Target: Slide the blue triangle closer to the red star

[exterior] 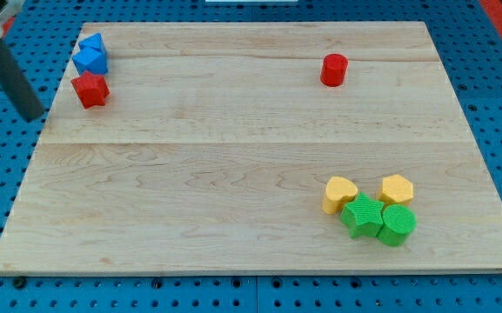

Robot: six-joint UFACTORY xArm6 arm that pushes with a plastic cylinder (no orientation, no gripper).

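Note:
The blue triangle (90, 56) sits near the board's top left corner. The red star (90, 89) lies below it, with a blue cube between them. My dark rod comes down from the view's top left, and my tip (33, 116) rests at the board's left edge, to the left of and slightly below the red star, apart from all three blocks.
A red cylinder (334, 69) stands at the upper right. At the lower right are a yellow heart (340, 194), a yellow hexagon (397, 189), a green star (363, 216) and a green cylinder (398, 224). The wooden board (233, 174) lies on a blue pegboard.

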